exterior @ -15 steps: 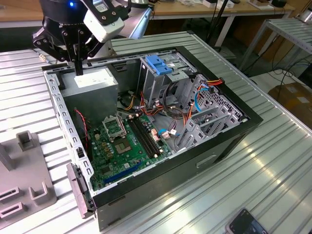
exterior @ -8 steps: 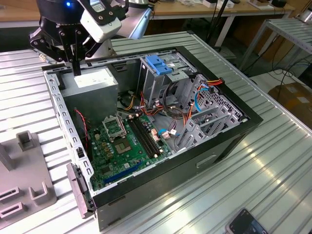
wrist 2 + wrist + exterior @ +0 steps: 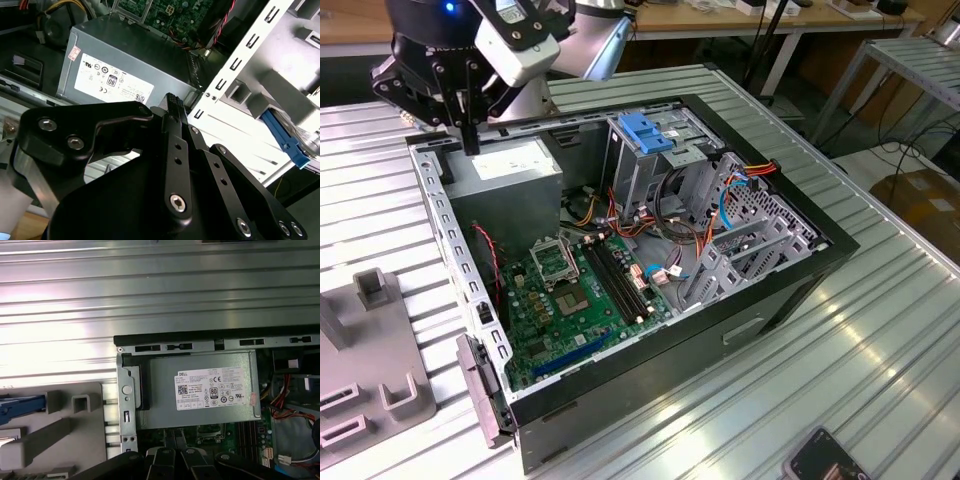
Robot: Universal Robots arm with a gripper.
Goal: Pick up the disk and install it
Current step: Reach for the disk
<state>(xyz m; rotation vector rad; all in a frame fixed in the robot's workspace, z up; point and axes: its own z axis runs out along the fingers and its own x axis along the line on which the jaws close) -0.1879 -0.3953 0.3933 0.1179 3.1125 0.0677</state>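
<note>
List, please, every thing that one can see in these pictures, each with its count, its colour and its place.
computer case: one, black, open, on the table
table: one, silver slatted metal, under the case
power-supply box: one, grey with a white label, in a corner of the case
motherboard: one, green, on the case floor
drive cage: one, metal with a blue handle, inside the case
cables: several, red, orange and blue, beside the drive cage
holder: one, grey, on the table at the exterior view's left of the case
disk: one, blue side rail showing, in the holder
gripper: one, black, shut, holding nothing, over the case corner by the power-supply box
</note>
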